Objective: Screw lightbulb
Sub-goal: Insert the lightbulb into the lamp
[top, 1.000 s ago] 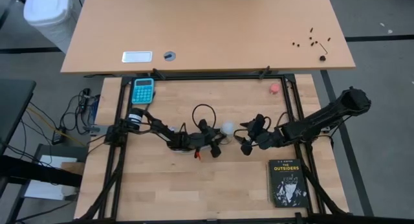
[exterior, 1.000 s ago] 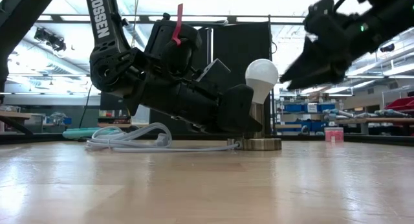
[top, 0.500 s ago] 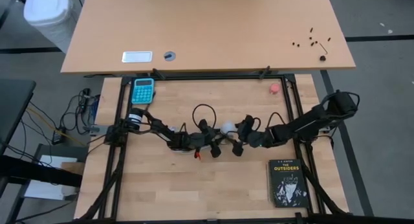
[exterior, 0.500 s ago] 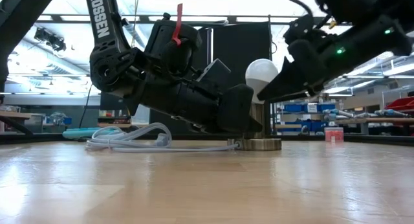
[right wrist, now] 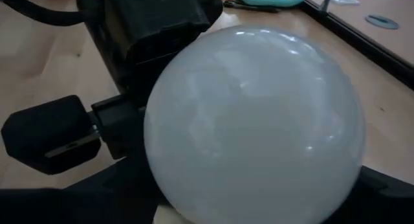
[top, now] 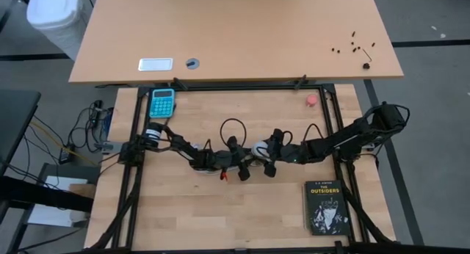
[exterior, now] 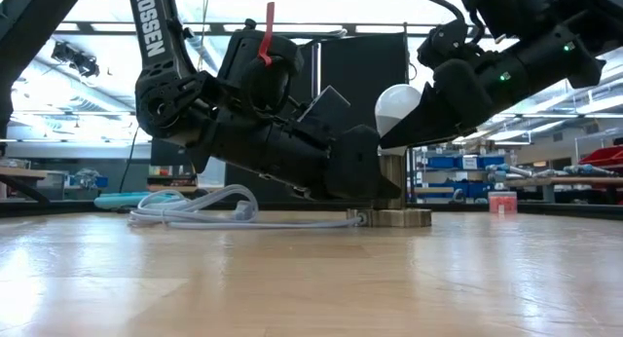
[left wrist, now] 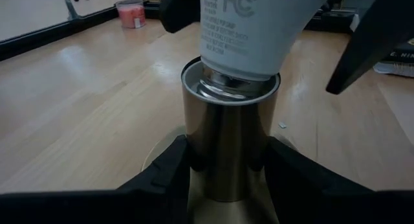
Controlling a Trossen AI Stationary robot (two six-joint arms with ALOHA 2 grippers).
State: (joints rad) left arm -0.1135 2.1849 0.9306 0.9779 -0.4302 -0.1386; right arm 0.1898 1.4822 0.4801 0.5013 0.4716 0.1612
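lightbulb (exterior: 399, 108): white, frosted, upright in socket (left wrist: 228, 143)

Table (top: 242, 210), middle: socket (left wrist: 229, 143) standing upright, lightbulb (exterior: 397, 108) seated in its top. Left gripper (top: 246, 162) on the socket's left side, fingers clasping the barrel; right gripper (top: 266, 153) on the right, fingers around the bulb. Cord (exterior: 195, 210) coiled left of the socket. Calculator (top: 162, 102) at far left corner. Book (top: 325, 207) near right corner. Small round object (top: 312, 100) far right.
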